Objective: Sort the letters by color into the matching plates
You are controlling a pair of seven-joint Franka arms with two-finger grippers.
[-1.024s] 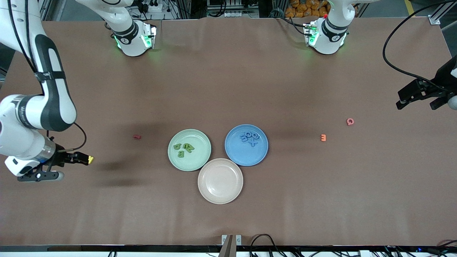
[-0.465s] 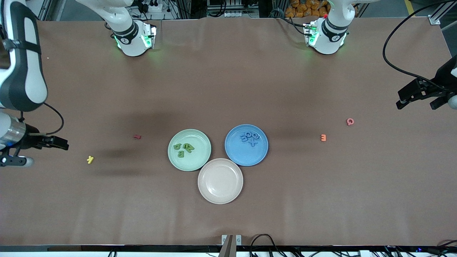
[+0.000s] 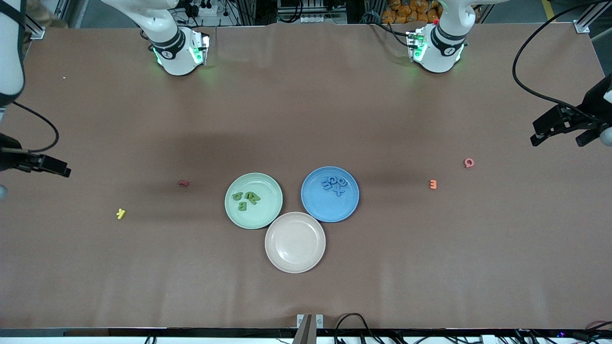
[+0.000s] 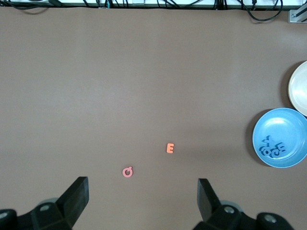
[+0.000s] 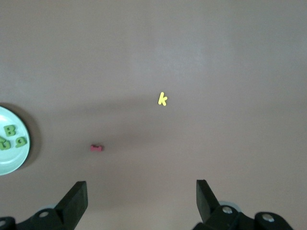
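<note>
In the middle of the table, the mint green plate (image 3: 267,186) holds three dark green letters (image 3: 246,199). The blue plate (image 3: 318,206) beside it holds several blue letters (image 3: 334,184). Toward the right arm's end lie a yellow k (image 3: 121,213) and a small red letter (image 3: 183,182). An orange E (image 3: 432,184) and a pink Q (image 3: 469,163) lie toward the left arm's end. My right gripper (image 3: 57,168) hangs open and empty over the table's edge, apart from the k (image 5: 162,99). My left gripper (image 3: 556,142) waits open and empty near the Q (image 4: 127,172).
A beige plate (image 3: 295,242) with nothing on it touches both coloured plates and sits nearer the front camera. The arm bases stand along the edge farthest from that camera. Brown table surface (image 3: 430,267) surrounds the plates.
My right gripper has drawn back from the yellow k toward its own end of the table. The k stays on the table. The left arm has not moved.
</note>
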